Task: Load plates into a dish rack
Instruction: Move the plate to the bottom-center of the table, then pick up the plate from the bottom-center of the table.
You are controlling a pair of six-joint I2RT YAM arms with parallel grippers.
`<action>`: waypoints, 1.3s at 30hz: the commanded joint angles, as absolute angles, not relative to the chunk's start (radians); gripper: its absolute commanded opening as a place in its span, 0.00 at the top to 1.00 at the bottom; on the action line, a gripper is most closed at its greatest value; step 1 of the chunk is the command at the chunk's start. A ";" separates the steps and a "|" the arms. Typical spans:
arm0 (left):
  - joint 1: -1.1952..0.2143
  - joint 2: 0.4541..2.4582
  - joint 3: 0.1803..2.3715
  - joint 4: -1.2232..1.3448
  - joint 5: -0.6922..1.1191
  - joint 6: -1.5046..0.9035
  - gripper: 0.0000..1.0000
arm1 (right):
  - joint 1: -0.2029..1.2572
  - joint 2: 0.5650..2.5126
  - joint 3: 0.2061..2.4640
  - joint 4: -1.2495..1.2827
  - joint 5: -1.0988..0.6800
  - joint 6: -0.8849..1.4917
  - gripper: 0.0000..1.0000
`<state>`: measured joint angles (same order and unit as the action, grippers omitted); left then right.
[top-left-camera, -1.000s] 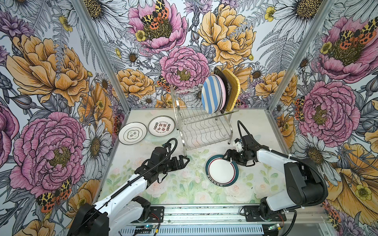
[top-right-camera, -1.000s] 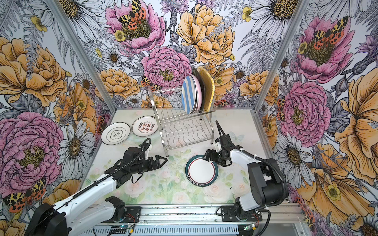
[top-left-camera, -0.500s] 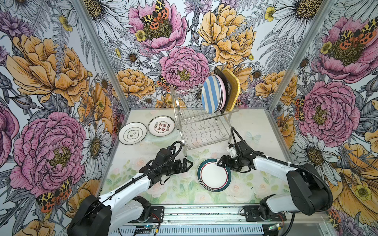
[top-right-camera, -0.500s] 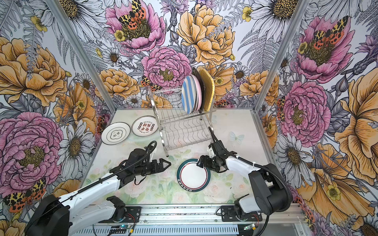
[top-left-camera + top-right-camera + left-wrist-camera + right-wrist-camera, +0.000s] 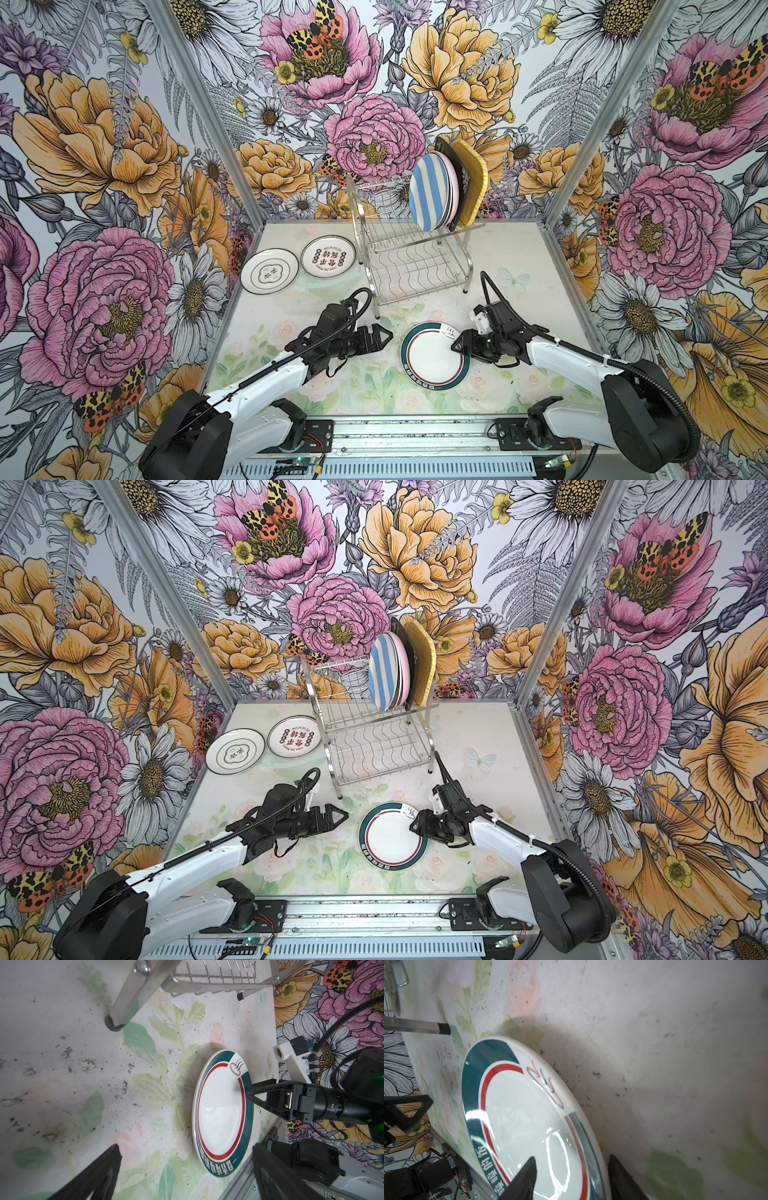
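Well, the step in hand is picking up the round white plate with the teal rim and thin red ring (image 5: 432, 358). It lies on the pale, flower-printed surface (image 5: 519, 266), in front of the tall shiny wire dish rack (image 5: 399, 270). The right pincer (image 5: 456, 343) has one finger over the plate's rim and one outside it. I cannot tell if it is squeezing yet.

The left pincer (image 5: 384, 337) hangs wide open with nothing in it, near the plate's other side (maybe waiting to help). Next, I think, the plate must be pinched tight, tipped up on its edge and slid into a free slot.

A blue-striped plate (image 5: 428, 195) and a yellow square plate (image 5: 471, 183) stand in the top shelf, with a pink one and a black one between them. Two white plates with dark marks (image 5: 270, 271) lie to the rack's left. Big painted flowers cover the walls (image 5: 104, 166).
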<state>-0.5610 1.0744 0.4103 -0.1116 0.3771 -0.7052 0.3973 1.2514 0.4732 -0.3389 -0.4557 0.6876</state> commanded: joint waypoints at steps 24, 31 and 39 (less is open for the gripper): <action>-0.567 1.038 0.374 -0.077 0.396 -0.716 0.01 | 0.433 1.290 0.489 -0.367 -0.451 0.638 1.00; -0.555 1.062 0.364 -0.020 0.439 -0.722 0.01 | 0.434 1.214 0.537 -0.368 -0.525 0.659 1.00; -0.543 1.091 0.362 0.046 0.489 -0.729 0.04 | 0.436 1.147 0.580 -0.368 -0.569 0.694 1.00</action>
